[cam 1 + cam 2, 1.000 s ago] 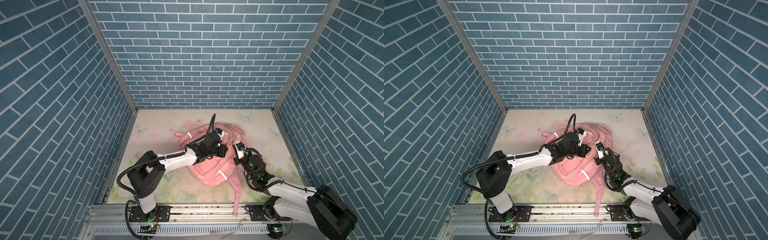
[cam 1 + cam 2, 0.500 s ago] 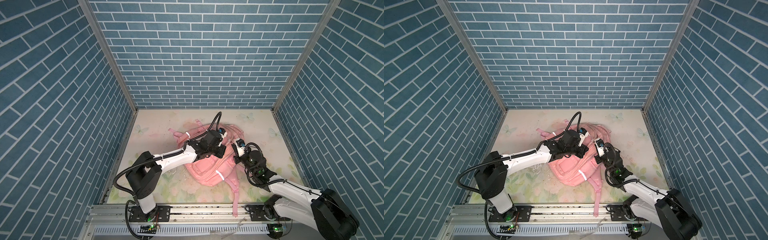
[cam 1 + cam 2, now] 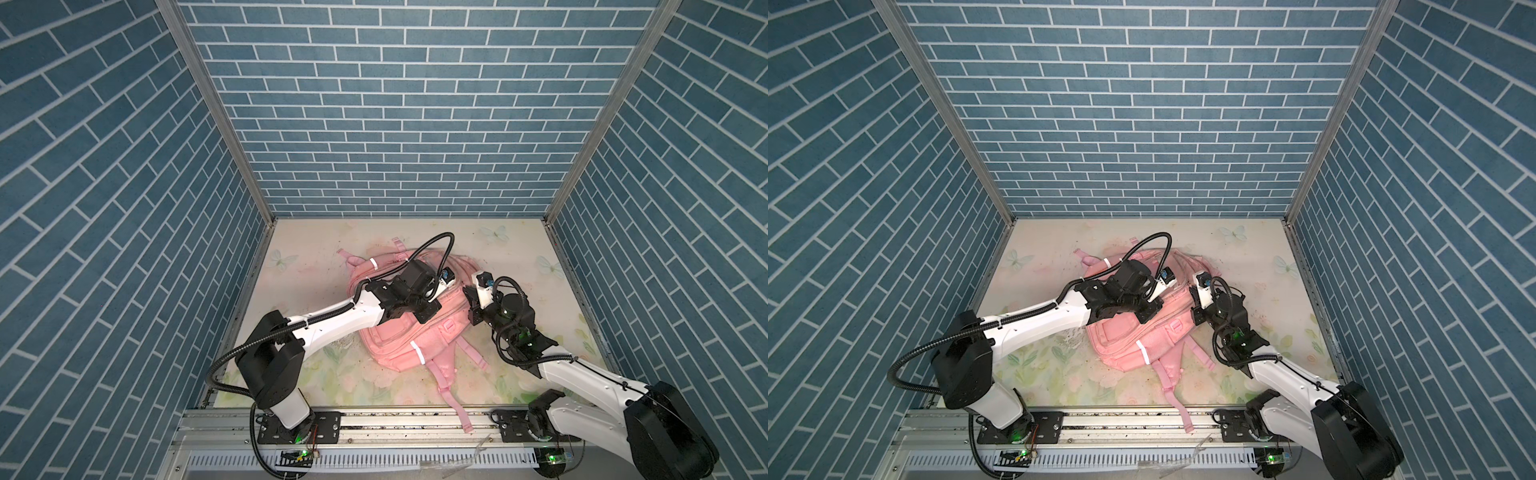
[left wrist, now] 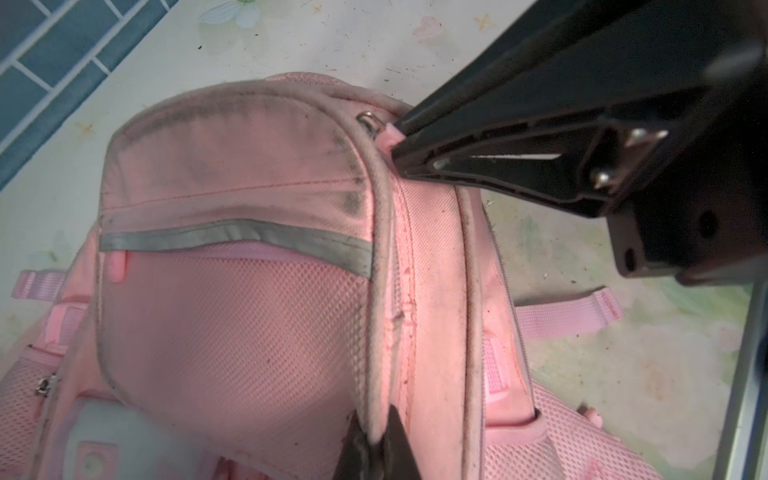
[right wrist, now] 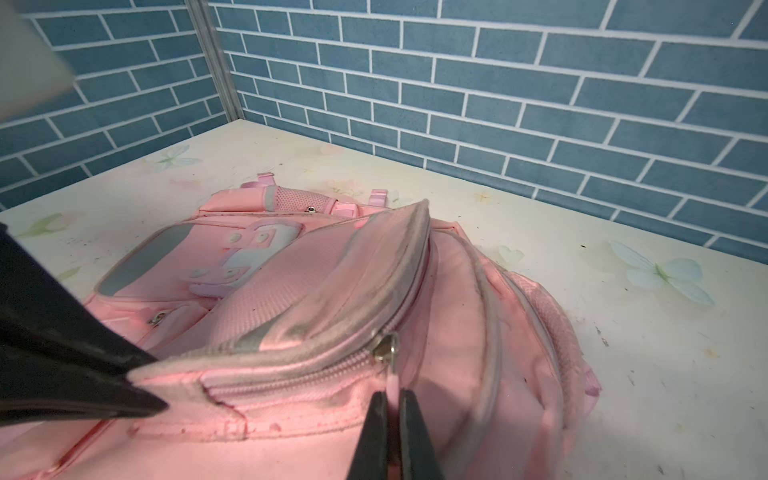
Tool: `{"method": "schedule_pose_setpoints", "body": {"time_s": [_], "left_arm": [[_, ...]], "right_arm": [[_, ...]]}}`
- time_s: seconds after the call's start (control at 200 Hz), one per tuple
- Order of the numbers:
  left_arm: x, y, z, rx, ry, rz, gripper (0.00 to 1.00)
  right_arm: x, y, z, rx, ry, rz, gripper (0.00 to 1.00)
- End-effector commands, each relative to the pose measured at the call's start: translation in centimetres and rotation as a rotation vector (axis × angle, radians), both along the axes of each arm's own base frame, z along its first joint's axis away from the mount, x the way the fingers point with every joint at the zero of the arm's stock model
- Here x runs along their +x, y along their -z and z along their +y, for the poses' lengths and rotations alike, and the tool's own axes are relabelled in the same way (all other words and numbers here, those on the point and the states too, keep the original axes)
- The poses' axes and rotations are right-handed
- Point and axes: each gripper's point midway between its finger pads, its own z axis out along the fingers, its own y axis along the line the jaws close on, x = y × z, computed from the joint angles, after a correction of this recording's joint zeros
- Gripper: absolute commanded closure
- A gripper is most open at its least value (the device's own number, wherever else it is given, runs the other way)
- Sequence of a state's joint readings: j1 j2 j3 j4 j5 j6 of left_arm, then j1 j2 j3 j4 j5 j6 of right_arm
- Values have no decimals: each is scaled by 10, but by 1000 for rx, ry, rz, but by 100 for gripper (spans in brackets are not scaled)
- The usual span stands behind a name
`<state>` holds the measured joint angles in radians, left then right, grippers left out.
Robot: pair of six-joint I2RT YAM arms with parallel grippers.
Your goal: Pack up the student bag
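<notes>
Student bag (image 3: 395,345) lies flat on the table (image 3: 316,257) — left fingers (image 4: 401,453) pinched shut on its pocket rim (image 4: 380,249), seemingly bracing it, right fingers (image 5: 415,440) clamped on the pink zip pull (image 5: 392,374) — so the zip can run taut.

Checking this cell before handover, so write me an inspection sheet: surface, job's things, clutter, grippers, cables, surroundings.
Surface: pale floral-print tabletop, speckled with dark grime.
Job's things: large soft pink fabric backpack lying flat mid-table, piping soiled, one pink webbing strap trailing over the front aluminium rail.
Clutter: nothing seen.
Grippers: left gripper shut on the backpack's piped pocket edge; right gripper shut on the pink zip pull.
Cables: black corrugated conduit arches above the backpack; another loops beside the left base.
Surroundings: blue brick-pattern walls on three sides.
</notes>
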<state>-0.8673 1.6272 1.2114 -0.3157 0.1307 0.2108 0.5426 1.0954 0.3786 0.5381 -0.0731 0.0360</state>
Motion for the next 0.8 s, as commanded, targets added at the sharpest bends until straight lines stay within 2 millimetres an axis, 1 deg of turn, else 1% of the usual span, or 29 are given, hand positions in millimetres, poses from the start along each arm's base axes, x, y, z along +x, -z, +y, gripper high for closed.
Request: {"method": "schedule_pose_setpoints", "body": {"time_s": [0.0,0.065,0.16,0.245,0.31,0.32,0.36,0.37,0.39,0.44,0.485,0.575,0.635,0.675,0.705,0.745,0.795], "left_arm": [[12,-14,19,74,98,-133,100],[21,-14,26,88,140,-137,100],[27,-13,35,116,206,-161,100],[36,-13,43,142,203,-184,100],[44,-16,50,149,150,-184,100],[45,-17,51,145,141,-178,97],[45,-19,55,124,99,-141,74],[44,-19,56,118,86,-130,70],[42,-20,58,101,63,-106,66],[38,-21,65,54,-21,-47,60],[32,-22,69,-9,-112,17,54],[18,-29,70,-185,-276,158,50],[14,-40,69,-347,-387,249,47],[11,-48,69,-465,-459,307,41],[12,-55,70,-557,-522,340,39],[12,-58,74,-692,-648,437,38],[10,-56,76,-824,-742,520,39]], "right_arm": [[-1,1,8,16,-50,23,100],[-6,1,14,32,-63,28,100],[-15,1,28,35,-80,20,100],[-21,0,40,54,-94,25,100],[-23,0,49,57,-107,27,100],[-23,1,50,55,-109,27,100],[-23,-1,56,53,-122,22,100],[-23,-1,57,52,-123,22,100],[-22,-1,59,52,-124,24,100],[-20,-1,61,53,-125,26,100],[-20,-1,62,50,-131,21,100],[-19,2,66,38,-147,17,100],[-19,4,68,32,-157,19,100],[-19,5,68,31,-161,18,100],[-20,5,69,32,-165,16,100],[-21,6,69,30,-173,13,100],[-22,6,70,27,-179,10,100]]}}
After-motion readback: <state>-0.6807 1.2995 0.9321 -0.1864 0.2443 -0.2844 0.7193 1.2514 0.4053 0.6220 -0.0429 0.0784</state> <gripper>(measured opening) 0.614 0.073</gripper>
